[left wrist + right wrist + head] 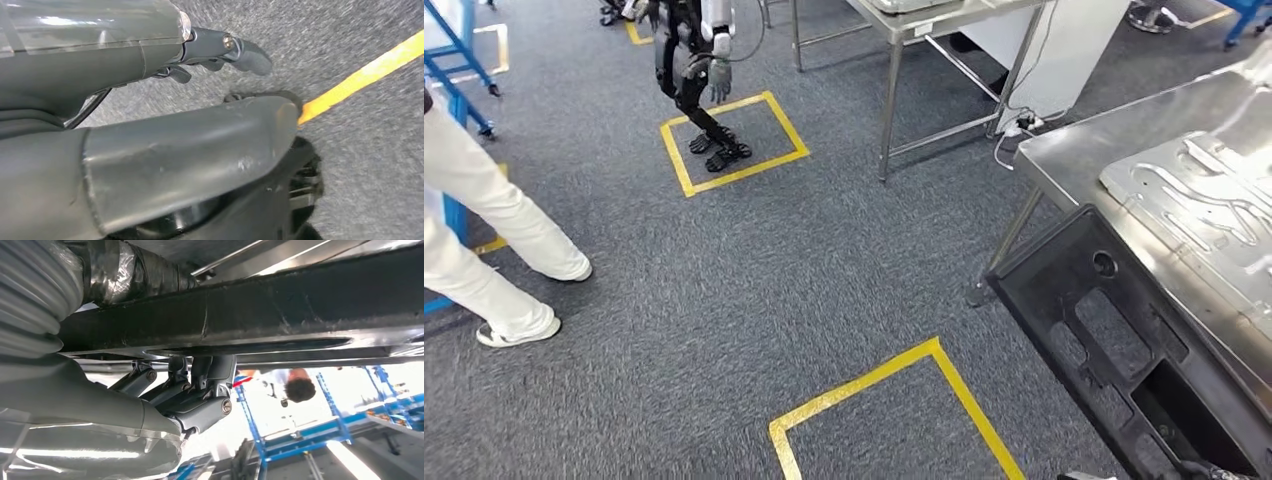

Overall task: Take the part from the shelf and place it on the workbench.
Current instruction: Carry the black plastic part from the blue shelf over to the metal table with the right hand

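Observation:
The black plastic part (1064, 270), a long flat frame with cut-outs, lies slanted at the lower right, its far end over the near edge of the steel workbench (1104, 140). From the right wrist the part (300, 305) is a dark bar crossing the picture. My right hand (190, 395) grips it from beneath, with dark fingers (205, 375) curled up against its underside. My left hand (165, 165) hangs over the grey carpet, thumb and fingers (245, 52) stretched out, holding nothing.
A shiny embossed metal plate (1214, 200) lies on the workbench. A person in white trousers (484, 220) stands at the left by a blue rack (454, 60). Another robot (694, 70) stands in a yellow floor square. A steel table (924, 30) stands behind, and yellow tape (894, 400) marks the carpet below me.

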Robot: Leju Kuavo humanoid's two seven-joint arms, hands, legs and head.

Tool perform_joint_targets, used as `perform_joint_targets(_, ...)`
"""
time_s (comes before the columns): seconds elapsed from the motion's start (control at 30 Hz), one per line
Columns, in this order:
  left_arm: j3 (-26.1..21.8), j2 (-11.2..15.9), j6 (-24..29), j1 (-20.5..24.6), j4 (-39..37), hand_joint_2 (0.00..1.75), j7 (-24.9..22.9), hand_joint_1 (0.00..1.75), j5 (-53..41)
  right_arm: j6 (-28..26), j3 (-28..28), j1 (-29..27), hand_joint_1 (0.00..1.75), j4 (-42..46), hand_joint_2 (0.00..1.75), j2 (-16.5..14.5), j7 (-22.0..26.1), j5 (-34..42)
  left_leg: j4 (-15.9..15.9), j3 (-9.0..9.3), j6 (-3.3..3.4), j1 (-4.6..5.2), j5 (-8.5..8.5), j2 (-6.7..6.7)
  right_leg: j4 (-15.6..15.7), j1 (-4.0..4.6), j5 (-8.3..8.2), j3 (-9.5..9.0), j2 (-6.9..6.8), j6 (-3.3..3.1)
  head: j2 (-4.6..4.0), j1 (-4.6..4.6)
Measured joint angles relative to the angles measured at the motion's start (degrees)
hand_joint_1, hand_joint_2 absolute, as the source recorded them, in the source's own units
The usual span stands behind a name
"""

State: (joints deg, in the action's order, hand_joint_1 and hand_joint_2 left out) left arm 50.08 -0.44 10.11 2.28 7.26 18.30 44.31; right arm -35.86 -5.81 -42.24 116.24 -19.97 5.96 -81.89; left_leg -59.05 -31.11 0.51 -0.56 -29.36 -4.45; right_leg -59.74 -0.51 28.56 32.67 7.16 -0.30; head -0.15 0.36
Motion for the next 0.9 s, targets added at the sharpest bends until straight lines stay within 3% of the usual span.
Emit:
perform_joint_targets(0.03, 0.0, 0.0, 0.0, 0.1, 0.0, 0.0, 0.3, 0.0, 0.0, 0.2, -0.1, 0.0, 1.75, 0.0, 1.75, 0.0, -0.1, 0.1, 0.2, 0.15, 0.36, -0.05, 0.18, 0.7, 0.1, -0.11, -0.08, 0.13, 0.27, 0.32, 0.0, -0.01)
perform_joint_targets(0.1, 0.0, 0.0, 0.1, 0.1, 0.0, 0.0, 1.1, 0.0, -0.2, 0.8, -0.4, 0.0, 1.75, 0.0, 1.75, -0.1, -0.3, 0.2, 1.0, 0.49, 1.11, -0.35, 0.59, 2.16, -1.4, 0.13, 0.89, 0.88, -1.84, 0.78, 0.0, 0.06)
perform_joint_targets(0.17, 0.0, 0.0, 0.0, 0.0, 0.0, 0.0, 1.9, 0.0, -0.3, 1.3, -0.5, 0.1, 1.75, 0.0, 1.75, -0.1, -0.4, 0.4, 1.4, 0.67, 1.52, -0.46, 0.69, 3.74, -6.9, 0.23, 3.95, 3.6, -5.32, 1.18, 0.0, 0.18)
perform_joint_targets(0.2, 0.1, 0.0, -0.1, -0.1, 0.0, 0.0, 2.1, 0.0, -0.3, 1.5, -0.6, 0.2, 1.75, 0.0, 1.75, -0.1, -0.4, 0.4, 1.4, 0.71, 1.56, -0.42, 0.6, 4.58, -10.5, 0.1, 5.6, 5.53, -6.2, 1.39, 0.0, 0.21)
perform_joint_targets(0.27, 0.1, 0.0, -0.5, -0.3, 0.0, 0.0, 2.6, 0.0, -0.1, 1.7, -0.7, 0.2, 1.75, 0.0, 1.75, -0.1, -0.4, 0.5, 1.4, 0.81, 1.47, -0.38, 0.34, 6.09, -15.3, -0.18, 6.92, 8.22, -6.75, 1.69, 0.0, 0.23)
perform_joint_targets(0.3, 0.1, 0.0, -0.9, -0.4, 0.0, 0.0, 3.0, 0.0, 0.2, 1.8, -0.8, 0.2, 1.75, 0.0, 1.75, -0.1, -0.4, 0.5, 1.3, 0.92, 1.4, -0.38, 0.21, 6.72, -15.5, -0.29, 6.29, 8.41, -6.87, 1.78, 0.0, 0.23)
perform_joint_targets(0.37, 0.1, 0.0, -1.8, -0.4, 0.0, 0.0, 4.0, 0.0, 0.7, 1.8, -1.0, 0.2, 1.75, 0.0, 1.75, -0.1, -0.4, 0.6, 1.3, 1.34, 1.2, -0.4, -0.15, 7.88, -10.5, -0.42, 2.88, 5.91, -7.53, 1.82, 0.0, 0.23)
perform_joint_targets(0.43, 0.1, 0.0, -2.6, -0.3, 0.0, 0.0, 4.8, 0.0, 1.0, 1.9, -1.1, 0.2, 1.75, 0.0, 1.75, -0.1, -0.4, 0.7, 1.4, 2.0, 0.77, -0.32, -0.66, 9.02, -2.8, -0.19, -0.12, 1.98, -9.57, 1.48, 0.0, 0.23)
perform_joint_targets(0.5, 0.1, 0.0, -3.1, -0.2, 0.0, 0.0, 5.3, 0.0, 1.1, 1.9, -1.2, 0.2, 1.75, 0.0, 1.75, -0.1, -0.4, 0.8, 1.5, 2.55, 0.11, -0.22, -1.09, 9.93, 0.4, 0.29, -0.63, 0.32, -10.68, 0.85, 0.0, 0.21)
perform_joint_targets(0.57, 0.1, 0.0, -3.4, -0.1, 0.0, 0.0, 5.6, 0.0, 1.4, 2.1, -1.2, 0.2, 1.75, 0.0, 1.75, -0.1, -0.6, 0.8, 1.8, 3.16, -0.63, -0.21, -1.35, 10.85, 0.5, 0.54, -0.57, 0.35, -9.67, 0.17, 0.0, 0.2)
perform_joint_targets(0.63, 0.1, 0.0, -3.5, 0.2, 0.0, 0.0, 5.7, 0.0, 1.7, 2.3, -1.3, 0.1, 1.75, 0.0, 1.75, -0.2, -0.8, 0.8, 0.7, 3.22, -1.24, -0.41, -2.36, 9.48, 1.1, 0.32, -0.85, -0.01, -8.55, -0.59, 0.0, 0.2)
perform_joint_targets(0.7, 0.1, 0.0, -3.6, 0.2, 0.0, 0.0, 5.8, 0.0, 1.7, 2.3, -1.3, 0.1, 1.75, 0.0, 1.75, -0.3, -0.9, 0.8, -4.8, 0.71, -1.54, -0.6, -5.48, 6.28, 1.5, 0.1, -1.08, -0.38, -7.47, -1.24, 0.0, 0.17)
perform_joint_targets(0.77, 0.1, 0.0, -3.6, -0.1, 0.0, 0.0, 5.8, 0.0, 1.7, 2.4, -1.3, 0.2, 1.75, 0.0, 1.75, -0.3, -0.9, 0.8, -12.6, -3.48, -1.6, -0.6, -8.53, 4.89, 1.4, 0.28, -0.95, -0.41, -6.16, -1.6, 0.0, 0.16)
perform_joint_targets(0.8, 0.1, 0.0, -3.6, -0.2, 0.0, 0.0, 5.8, 0.0, 1.7, 2.5, -1.3, 0.2, 1.75, 0.0, 1.75, -0.3, -0.9, 0.8, -14.7, -4.9, -1.55, -0.6, -8.6, 4.77, 1.3, 0.41, -0.84, -0.46, -5.38, -1.7, 0.0, 0.16)
perform_joint_targets(0.83, 0.1, 0.0, -3.6, -0.3, 0.0, 0.0, 5.8, 0.0, 1.7, 2.5, -1.3, 0.2, 1.75, -0.1, 1.75, -0.3, -0.9, 0.8, -14.7, -5.35, -1.42, -0.59, -7.43, 4.68, 1.1, 0.51, -0.72, -0.54, -4.55, -1.74, 0.0, 0.16)
perform_joint_targets(0.9, 0.1, 0.0, -3.7, -0.4, 0.0, 0.0, 5.8, 0.0, 1.9, 2.7, -1.3, 0.2, 1.75, -0.1, 1.75, -0.3, -0.9, 0.8, -8.5, -3.43, -0.83, -0.51, -2.61, 3.52, 0.9, 0.64, -0.45, -0.83, -2.93, -1.69, 0.0, 0.16)
